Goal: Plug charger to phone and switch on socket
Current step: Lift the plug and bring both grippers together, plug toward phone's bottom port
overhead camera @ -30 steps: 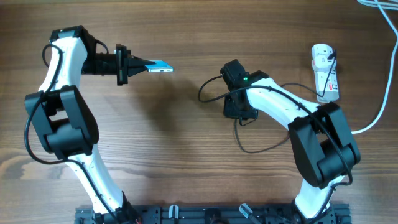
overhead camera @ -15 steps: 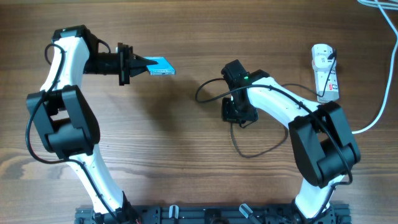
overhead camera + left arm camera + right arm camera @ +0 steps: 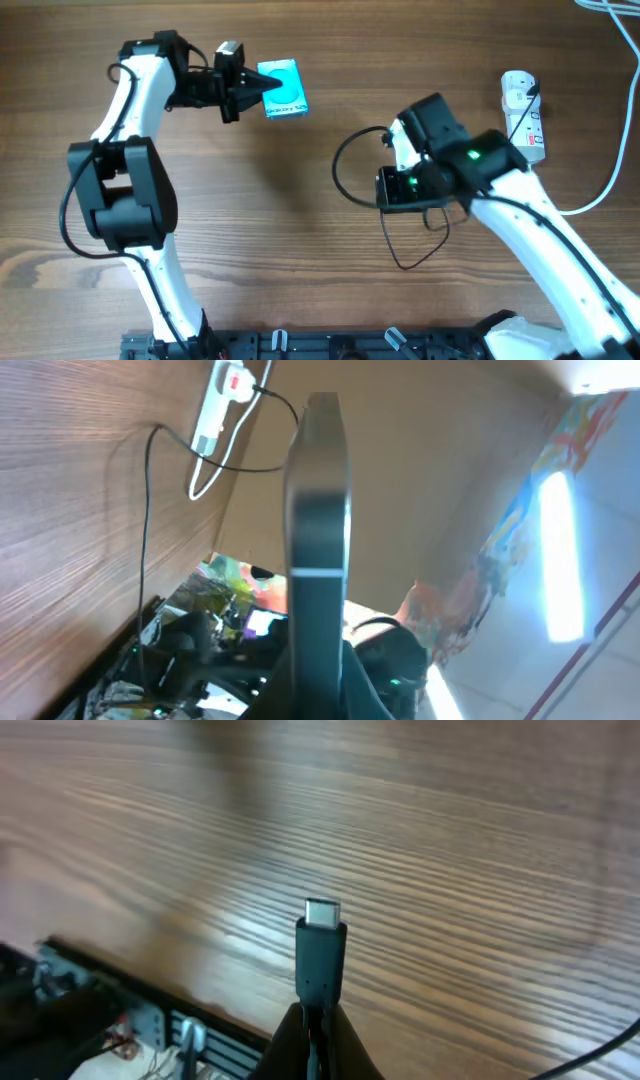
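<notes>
Turned phone (image 3: 283, 89) screen-up at 11 o'clock, pinched by left gripper (image 3: 252, 90); lifted charger plug (image 3: 321, 955), pinched by right gripper (image 3: 314, 1028); ready to mate.

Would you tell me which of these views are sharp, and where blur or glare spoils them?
Overhead: evenly lit and sharp except for the blurred right arm, the phone clearly cyan. Left wrist: the phone, edge-on and close, is soft; a bright strip glares at right. Right wrist: the charger tip is crisp, the far table blurred.

My left gripper (image 3: 318, 685) clamps the phone (image 3: 318, 510) edge-on. Right of the phone, the socket (image 3: 222, 400) lies on the table (image 3: 70, 490), the charger (image 3: 146, 540) trailing from it.
</notes>
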{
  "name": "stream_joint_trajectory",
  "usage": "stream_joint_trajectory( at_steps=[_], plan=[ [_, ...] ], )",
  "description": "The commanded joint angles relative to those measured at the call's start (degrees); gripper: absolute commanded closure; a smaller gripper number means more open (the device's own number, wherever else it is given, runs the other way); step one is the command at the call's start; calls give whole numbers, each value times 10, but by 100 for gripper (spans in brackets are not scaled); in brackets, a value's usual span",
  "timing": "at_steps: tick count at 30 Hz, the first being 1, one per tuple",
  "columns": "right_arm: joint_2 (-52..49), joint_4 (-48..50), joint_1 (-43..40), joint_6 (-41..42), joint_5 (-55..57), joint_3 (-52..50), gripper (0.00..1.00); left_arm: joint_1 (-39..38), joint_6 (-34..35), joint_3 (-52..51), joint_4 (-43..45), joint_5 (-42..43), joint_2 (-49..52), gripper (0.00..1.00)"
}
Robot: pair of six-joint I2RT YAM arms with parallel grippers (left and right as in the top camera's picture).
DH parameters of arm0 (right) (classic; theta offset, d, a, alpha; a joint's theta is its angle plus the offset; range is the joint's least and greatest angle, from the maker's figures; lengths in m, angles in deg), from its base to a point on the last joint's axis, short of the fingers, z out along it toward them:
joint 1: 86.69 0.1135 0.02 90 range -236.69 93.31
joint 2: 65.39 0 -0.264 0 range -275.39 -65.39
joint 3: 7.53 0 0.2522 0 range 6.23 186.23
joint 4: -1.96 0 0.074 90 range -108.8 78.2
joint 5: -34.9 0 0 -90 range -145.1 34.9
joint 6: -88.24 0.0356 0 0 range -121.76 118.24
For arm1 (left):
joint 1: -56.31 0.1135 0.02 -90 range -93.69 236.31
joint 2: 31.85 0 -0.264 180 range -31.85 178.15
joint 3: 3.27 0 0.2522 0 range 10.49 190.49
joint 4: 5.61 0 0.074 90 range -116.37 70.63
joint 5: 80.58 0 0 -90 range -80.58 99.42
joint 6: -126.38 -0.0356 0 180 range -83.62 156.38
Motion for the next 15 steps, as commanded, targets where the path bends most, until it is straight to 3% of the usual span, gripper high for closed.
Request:
stream_joint_trajectory(
  at_steps=[1,9,15],
  plan=[
    [59,5,4,-14,-25,2,96,-37,-70,9,3,38,-22,96],
    [93,13,4,-11,-94,2,96,-99,-69,9,60,38,-22,96],
    [93,41,4,46,-106,2,96,-144,-69,9,94,38,-23,96]
  ],
)
